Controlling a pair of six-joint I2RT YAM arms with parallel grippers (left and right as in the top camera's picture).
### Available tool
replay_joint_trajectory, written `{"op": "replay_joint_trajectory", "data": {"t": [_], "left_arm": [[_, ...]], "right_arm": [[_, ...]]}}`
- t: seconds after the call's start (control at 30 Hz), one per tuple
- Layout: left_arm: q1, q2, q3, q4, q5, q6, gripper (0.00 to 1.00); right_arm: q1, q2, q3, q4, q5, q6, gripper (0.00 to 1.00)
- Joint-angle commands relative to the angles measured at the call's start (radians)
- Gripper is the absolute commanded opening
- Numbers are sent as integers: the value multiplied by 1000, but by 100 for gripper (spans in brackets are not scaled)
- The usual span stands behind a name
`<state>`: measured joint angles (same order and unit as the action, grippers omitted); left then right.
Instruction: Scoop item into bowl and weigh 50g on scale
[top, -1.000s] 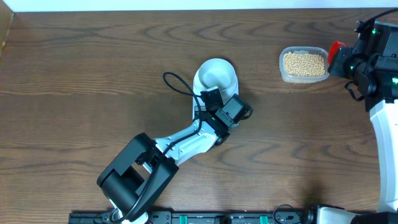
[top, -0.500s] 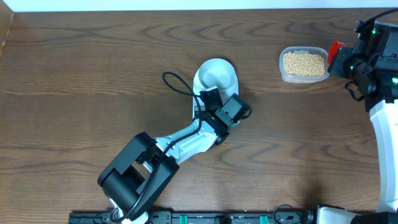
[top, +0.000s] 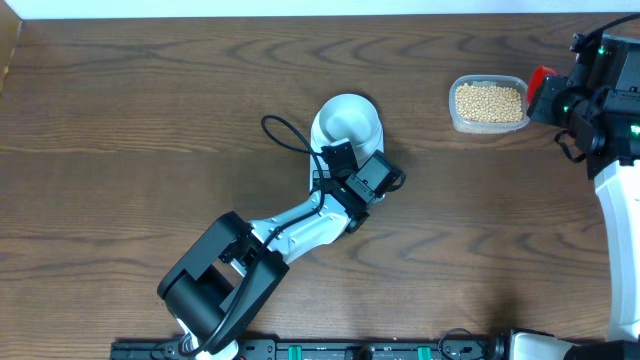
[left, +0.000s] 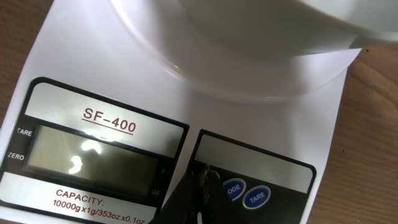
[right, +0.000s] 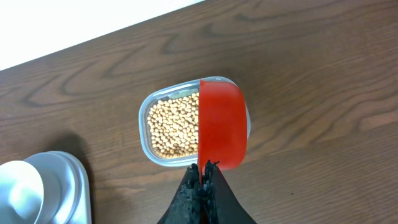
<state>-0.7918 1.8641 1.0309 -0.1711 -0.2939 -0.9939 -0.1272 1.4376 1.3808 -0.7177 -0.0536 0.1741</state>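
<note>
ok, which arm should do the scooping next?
Right. The right end effector is shut on the red scoop, which hangs over the tub of beans. The left end effector is shut, empty, at the scale front by the bowl, across the table from the tub.

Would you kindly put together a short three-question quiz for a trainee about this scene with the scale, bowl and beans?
1. True or false: the small round white bowl sits on the flat white digital scale.
2. The red plastic scoop is above the clear plastic tub of tan-yellow beans. What holds it? A: left hand. B: right hand. C: nothing.
3. Fill in: over the scale's buttons, the left hand is ____ (open or shut).
Key: 1 true; 2 B; 3 shut.
</note>
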Motion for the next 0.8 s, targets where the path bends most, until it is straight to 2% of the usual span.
{"op": "replay_joint_trajectory", "data": {"t": [0.0, 0.33, 0.57, 0.77], "left_arm": [[14, 44, -4, -18, -6, 2, 7], [14, 43, -2, -21, -5, 3, 7], [13, 11, 28, -34, -2, 70, 7], [13, -77, 28, -125, -2, 70, 7]], "right_arm": [[-3, 3, 18, -1, -6, -11, 1], [-3, 3, 18, -3, -6, -12, 1], [-3, 3, 18, -4, -1, -16, 1], [-3, 3, 18, 3, 2, -19, 1]]}}
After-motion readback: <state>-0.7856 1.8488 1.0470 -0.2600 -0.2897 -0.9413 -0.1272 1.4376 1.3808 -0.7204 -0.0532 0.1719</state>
